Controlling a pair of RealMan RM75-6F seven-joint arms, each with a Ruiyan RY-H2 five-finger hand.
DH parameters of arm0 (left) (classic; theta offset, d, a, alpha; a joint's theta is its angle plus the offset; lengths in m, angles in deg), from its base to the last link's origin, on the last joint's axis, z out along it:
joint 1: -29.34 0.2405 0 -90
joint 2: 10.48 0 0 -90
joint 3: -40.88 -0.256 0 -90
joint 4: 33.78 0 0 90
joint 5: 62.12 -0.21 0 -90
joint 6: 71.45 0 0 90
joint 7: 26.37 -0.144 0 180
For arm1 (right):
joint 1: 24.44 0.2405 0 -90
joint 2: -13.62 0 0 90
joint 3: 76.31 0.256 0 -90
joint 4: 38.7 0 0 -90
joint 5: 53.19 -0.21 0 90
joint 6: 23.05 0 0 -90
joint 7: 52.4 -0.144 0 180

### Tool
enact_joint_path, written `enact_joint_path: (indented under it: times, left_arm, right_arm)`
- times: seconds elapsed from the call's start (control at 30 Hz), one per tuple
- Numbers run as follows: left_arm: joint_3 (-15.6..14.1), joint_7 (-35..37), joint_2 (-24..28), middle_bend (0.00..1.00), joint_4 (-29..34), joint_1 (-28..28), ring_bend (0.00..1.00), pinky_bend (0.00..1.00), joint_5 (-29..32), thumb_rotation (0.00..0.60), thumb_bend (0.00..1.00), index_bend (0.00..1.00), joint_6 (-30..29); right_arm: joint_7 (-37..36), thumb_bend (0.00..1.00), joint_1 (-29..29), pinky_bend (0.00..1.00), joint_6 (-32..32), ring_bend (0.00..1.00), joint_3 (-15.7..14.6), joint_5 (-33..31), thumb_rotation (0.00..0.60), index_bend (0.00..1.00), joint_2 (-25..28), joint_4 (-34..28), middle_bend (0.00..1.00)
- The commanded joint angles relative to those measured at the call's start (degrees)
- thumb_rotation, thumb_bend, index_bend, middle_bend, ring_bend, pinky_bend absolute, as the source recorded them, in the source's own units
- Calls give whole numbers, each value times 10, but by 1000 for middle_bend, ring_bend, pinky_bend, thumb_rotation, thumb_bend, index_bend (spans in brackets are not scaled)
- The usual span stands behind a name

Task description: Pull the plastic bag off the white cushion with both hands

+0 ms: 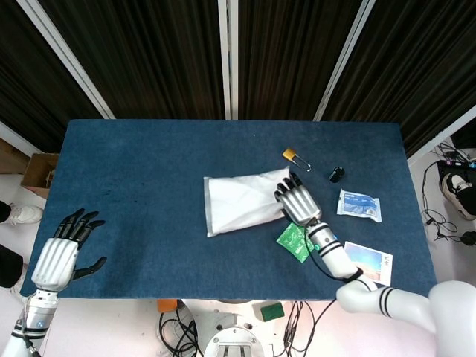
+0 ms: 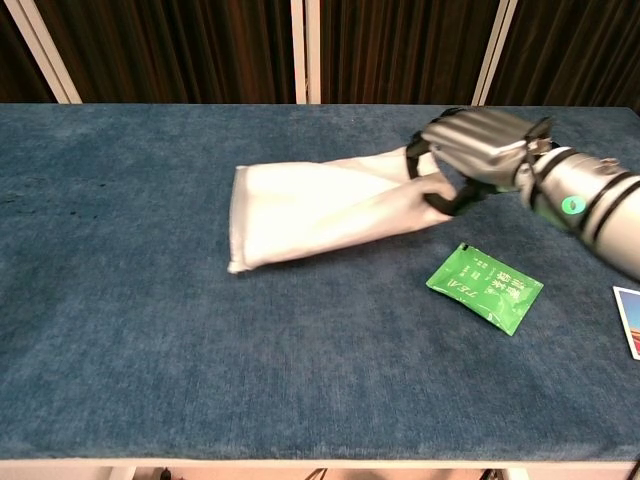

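The white cushion [image 1: 239, 203] [image 2: 315, 205], still inside its thin plastic bag, lies slantwise on the blue table, right of the middle. My right hand [image 1: 297, 201] [image 2: 468, 150] grips its right end, fingers curled over the top and thumb on the near side, and that end is raised a little off the cloth. Off the table's front left corner my left hand [image 1: 64, 256] hovers with its fingers spread and nothing in it; it is far from the cushion and only the head view shows it.
A green tea packet [image 1: 296, 242] [image 2: 485, 285] lies just in front of my right hand. Further right are a picture card [image 1: 367, 261], a blue-white packet [image 1: 359, 204], a black cap [image 1: 336, 174] and a brass padlock [image 1: 290, 155]. A cardboard box [image 1: 37, 172] stands on the floor, left.
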Motion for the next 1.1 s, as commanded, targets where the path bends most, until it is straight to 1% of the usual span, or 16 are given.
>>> enact_joint_path:
  times: [0.03, 0.07, 0.17, 0.23, 0.3, 0.37, 0.5, 0.57, 0.63, 0.7, 0.9, 1.0, 1.1]
  left_arm:
    - [2, -3, 6, 128, 7, -20, 28, 124, -3, 600, 194, 232, 27]
    - [4, -3, 10, 128, 10, -28, 28, 124, -3, 600, 193, 232, 39]
    - [10, -1, 13, 129, 14, -50, 31, 124, 2, 600, 193, 232, 69]
    - [15, 2, 13, 129, 13, -64, 42, 125, 5, 600, 193, 233, 88]
    - [20, 7, 8, 129, 12, -80, 45, 126, 12, 600, 193, 236, 110]
    - [26, 12, 0, 129, 9, -94, 45, 126, 22, 600, 193, 245, 130]
    - [42, 13, -23, 128, -5, -125, 45, 126, 44, 600, 193, 267, 169]
    - [47, 7, -33, 129, -9, -138, 45, 126, 53, 600, 193, 270, 187]
    - [50, -1, -39, 129, -12, -148, 45, 126, 61, 600, 193, 270, 202]
    - [52, -9, -45, 128, -13, -156, 45, 125, 69, 600, 193, 271, 213]
    - [54, -27, -59, 129, -13, -167, 44, 124, 97, 600, 193, 318, 231]
    - [56, -33, -69, 128, -16, -173, 44, 124, 108, 600, 193, 335, 238]
    - [59, -35, -87, 129, -28, -181, 44, 124, 121, 600, 193, 340, 247]
  right_arm:
    - [54, 184, -16, 15, -24, 15, -18, -30, 600, 60, 86, -101, 161]
    - [61, 176, -16, 13, -27, 2, -16, -40, 600, 13, 107, -128, 140]
    - [86, 176, -12, 13, -34, 0, -9, -73, 600, 0, 154, -178, 125]
    - [98, 178, -8, 13, -35, 0, -1, -100, 600, 0, 170, -192, 124]
    - [107, 183, 0, 13, -43, 0, 7, -138, 600, 0, 173, -192, 130]
    - [119, 189, 12, 13, -58, 3, 8, -171, 600, 0, 166, -179, 141]
    - [149, 205, 41, 13, -85, 26, 0, -236, 600, 0, 122, -116, 160]
    - [152, 275, 54, 14, -100, 53, 0, -262, 600, 0, 97, -83, 163]
    - [149, 320, 67, 14, -115, 59, 2, -276, 600, 0, 78, -61, 163]
    - [141, 331, 77, 14, -127, 59, 4, -279, 600, 0, 63, -46, 163]
    - [109, 334, 109, 14, -143, 60, 14, -231, 600, 0, 24, -19, 164]
    - [103, 334, 121, 14, -142, 60, 15, -209, 600, 0, 18, -19, 165]
    - [109, 334, 130, 14, -140, 60, 11, -198, 600, 0, 31, -35, 164]
